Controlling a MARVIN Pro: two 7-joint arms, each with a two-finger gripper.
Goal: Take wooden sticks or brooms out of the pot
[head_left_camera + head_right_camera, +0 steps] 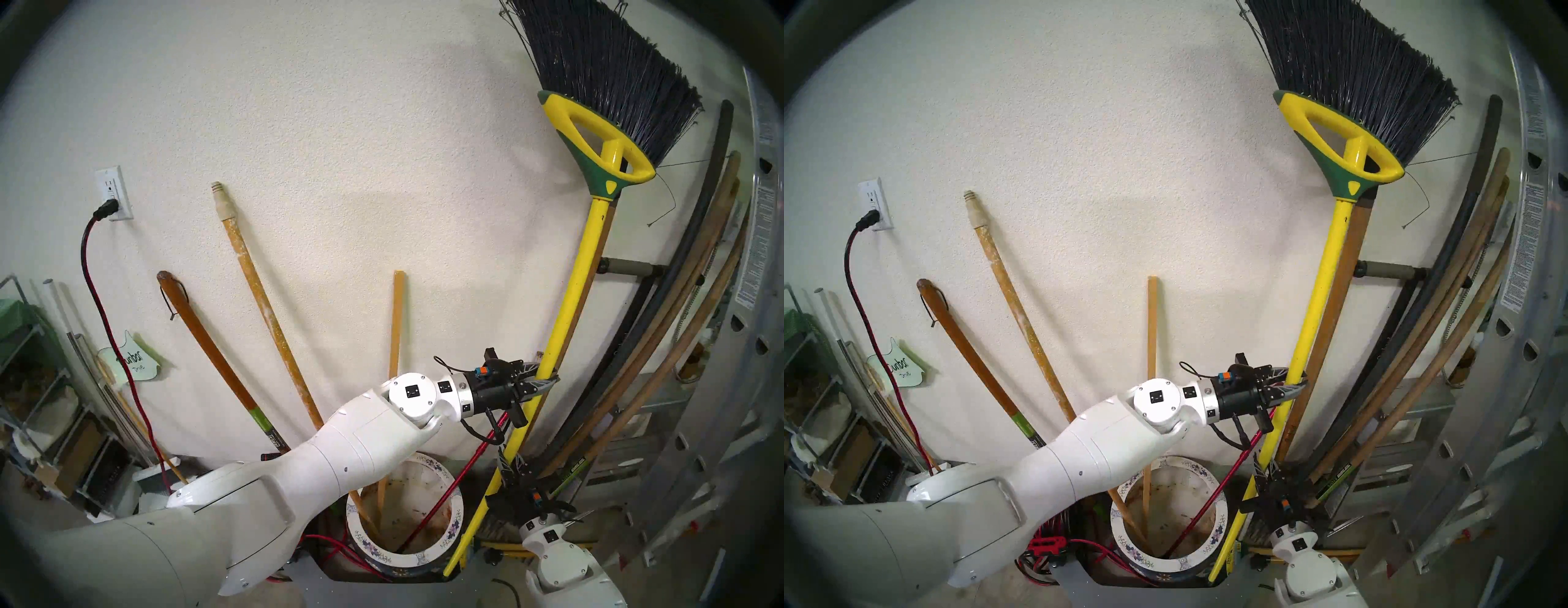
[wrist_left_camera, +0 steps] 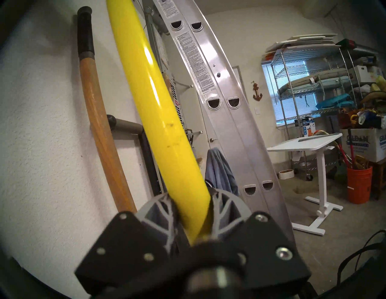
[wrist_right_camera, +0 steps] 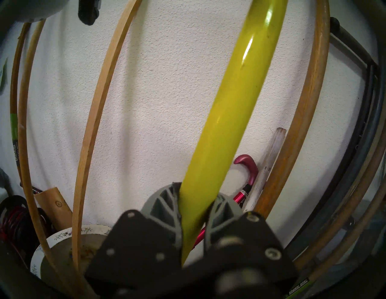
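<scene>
Broom (image 1: 564, 297) with the yellow handle is being gripped by both claws: left claw (image 1: 542, 379) clamping mid-handle, right claw (image 1: 507, 469) clamping lower down. Its foot is sitting outside the flowered pot (image 1: 450, 530), just right of the rim. Pale pole (image 1: 259, 293) and thin slat (image 1: 396, 335) are standing inside the pot.

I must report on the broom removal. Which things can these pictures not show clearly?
- Broom, lower end: head views, dark clutter beside the pot; floor contact cannot be told.
- Brown handle, lower part: head views, hidden behind the left arm.
- Pot bottom: hidden by its near wall.
- Left tool and right tool: wrist views, blurred, too close.
</scene>
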